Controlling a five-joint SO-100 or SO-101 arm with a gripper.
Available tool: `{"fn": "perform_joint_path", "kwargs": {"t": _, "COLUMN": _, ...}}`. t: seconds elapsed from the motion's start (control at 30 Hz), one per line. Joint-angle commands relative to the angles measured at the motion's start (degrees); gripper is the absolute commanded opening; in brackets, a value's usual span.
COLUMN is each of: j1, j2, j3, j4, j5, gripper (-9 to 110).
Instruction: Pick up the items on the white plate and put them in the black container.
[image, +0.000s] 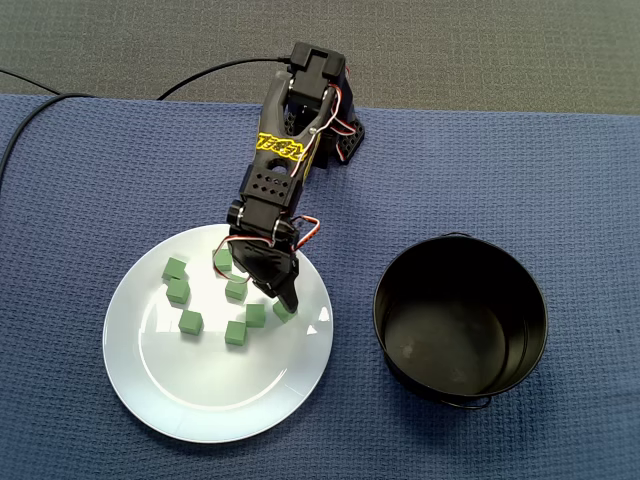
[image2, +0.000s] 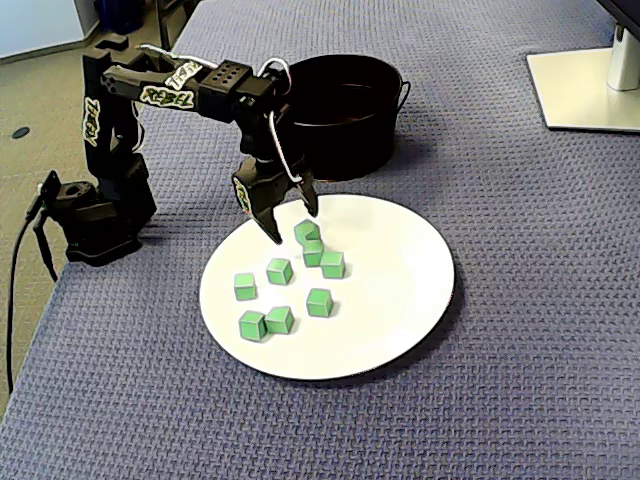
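Several small green cubes lie on the white plate (image: 200, 400) (image2: 400, 300). My gripper (image: 283, 297) (image2: 292, 220) hangs low over the plate's edge nearest the black container (image: 460, 315) (image2: 345, 105). Its fingers are spread, so it is open, and nothing is held. One green cube (image: 284, 311) (image2: 307, 232) sits right at the fingertips; in the top-down fixed view the gripper partly covers it. Two more cubes (image2: 313, 252) (image2: 332, 264) lie close beside that one. The container looks empty inside.
A blue woven mat (image: 560, 180) (image2: 520, 400) covers the table. The arm's base (image: 325, 120) (image2: 95, 215) stands behind the plate, with a black cable (image: 200, 75) running off it. A white monitor foot (image2: 590, 90) sits at the far corner.
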Motion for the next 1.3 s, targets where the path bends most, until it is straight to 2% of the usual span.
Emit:
{"fn": "perform_joint_path", "kwargs": {"t": 0.0, "j1": -0.4, "j2": -0.1, "j3": -2.8, "j4": -1.6, "j5": 1.4, "gripper": 23}}
{"fn": "perform_joint_path", "kwargs": {"t": 0.5, "j1": -2.1, "j2": -2.5, "j3": -0.4, "j4": -5.0, "j5": 2.6, "gripper": 20}}
{"fn": "perform_joint_path", "kwargs": {"t": 0.87, "j1": -2.7, "j2": -2.5, "j3": 3.3, "j4": -8.3, "j5": 3.1, "gripper": 1}}
{"fn": "perform_joint_path", "kwargs": {"t": 1.03, "j1": -3.0, "j2": -1.2, "j3": 5.9, "j4": -9.9, "j5": 3.7, "gripper": 0}}
{"fn": "perform_joint_path", "kwargs": {"t": 1.13, "j1": -3.0, "j2": 2.2, "j3": 5.5, "j4": -6.1, "j5": 5.2, "gripper": 0}}
{"fn": "perform_joint_path", "kwargs": {"t": 1.27, "j1": -1.5, "j2": 12.6, "j3": -0.7, "j4": 5.9, "j5": 12.3, "gripper": 0}}
